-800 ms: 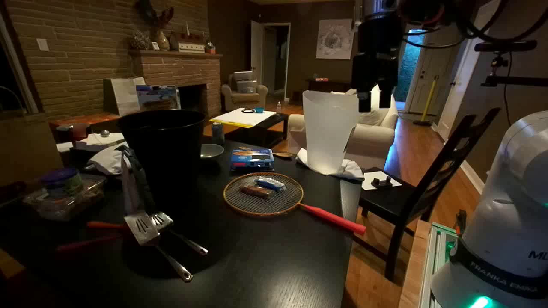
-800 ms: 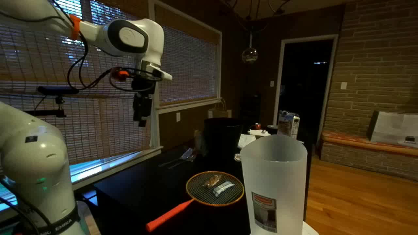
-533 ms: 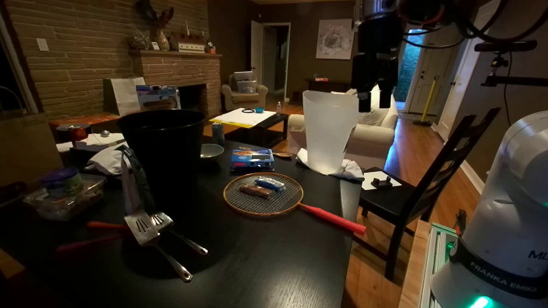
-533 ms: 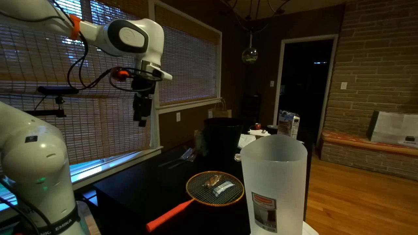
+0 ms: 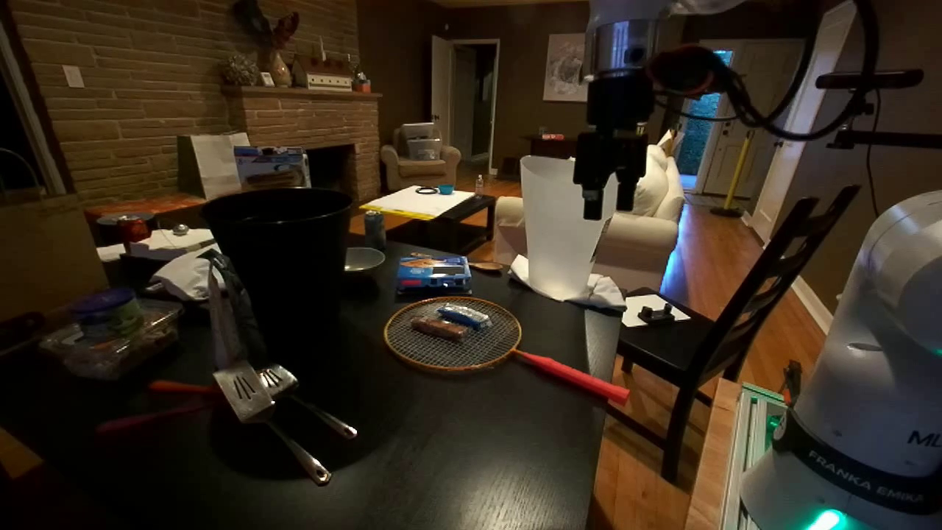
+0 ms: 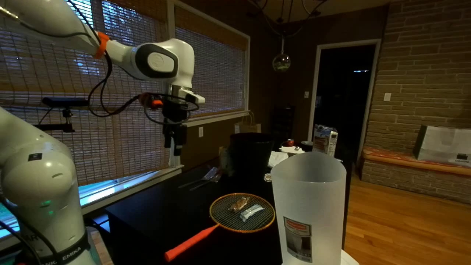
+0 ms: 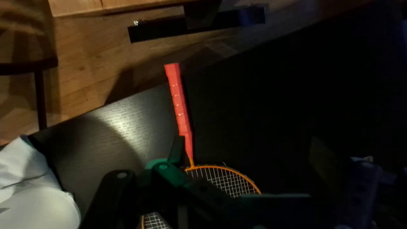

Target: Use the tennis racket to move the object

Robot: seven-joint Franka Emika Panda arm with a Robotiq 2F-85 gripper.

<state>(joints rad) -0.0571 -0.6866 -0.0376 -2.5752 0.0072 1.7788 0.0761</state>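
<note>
The gripper (image 5: 609,209) hangs high, spread and empty, clear of the badminton racket (image 5: 494,344), whose red handle (image 5: 578,377) juts past the edge of the black table (image 5: 456,442), probably to ease grasping, while the brown wrapped bar (image 5: 439,329) lies on the strings, presumably so that lifting carries it

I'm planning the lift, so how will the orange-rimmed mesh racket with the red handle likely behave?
The racket is probably light for its size: thin rim, open mesh. Gripped by the handle, it may tip toward its broad head. The flat reddish-brown bar and small blue-silver packet on the mesh could slide off if it tilts.
</note>
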